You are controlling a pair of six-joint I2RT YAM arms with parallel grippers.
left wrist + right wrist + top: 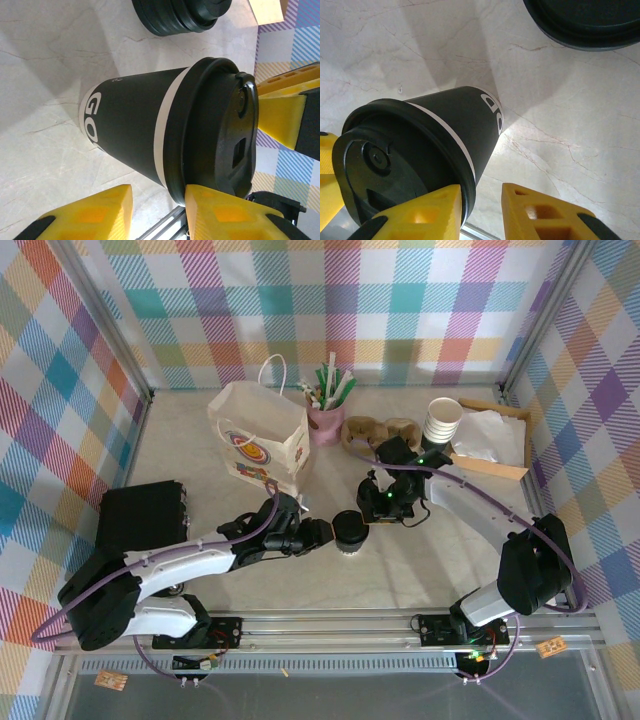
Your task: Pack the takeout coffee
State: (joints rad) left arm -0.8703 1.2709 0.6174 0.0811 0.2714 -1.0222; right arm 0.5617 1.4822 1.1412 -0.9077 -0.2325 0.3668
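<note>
Worrying I'll knock the cup (350, 532) over: left gripper (157, 192) and right gripper (481, 192) sit part-spread, pinching nothing, lid (210, 130) just outside each gap.

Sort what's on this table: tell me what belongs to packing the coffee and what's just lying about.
For the job:
- coffee
- paper bag

Lying about:
- cup stack
- lid stack
- pink cup
- black box
</note>
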